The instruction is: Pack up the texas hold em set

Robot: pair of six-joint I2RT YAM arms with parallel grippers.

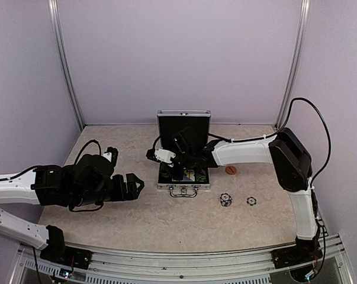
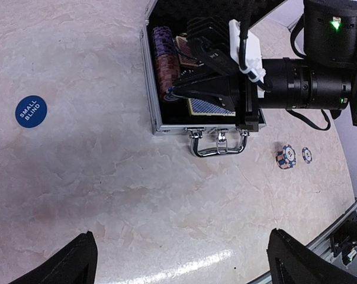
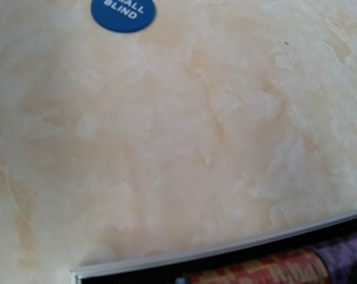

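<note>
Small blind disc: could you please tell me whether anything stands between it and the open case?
Nothing visible lies on the table between the small blind disc and the case, though the right hand reaches into it.

Pale lilac walls (image 1: 178, 59), metal corner posts (image 1: 66, 65), beige, perhaps marble-look tabletop (image 1: 166, 219)

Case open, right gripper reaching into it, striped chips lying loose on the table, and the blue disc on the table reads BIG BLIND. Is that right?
One thing is off: the blue disc reads SMALL BLIND, not BIG BLIND, as the left wrist view shows. The rest stands: the case is open, the right gripper reaches into it, and striped chips lie loose outside it.
</note>
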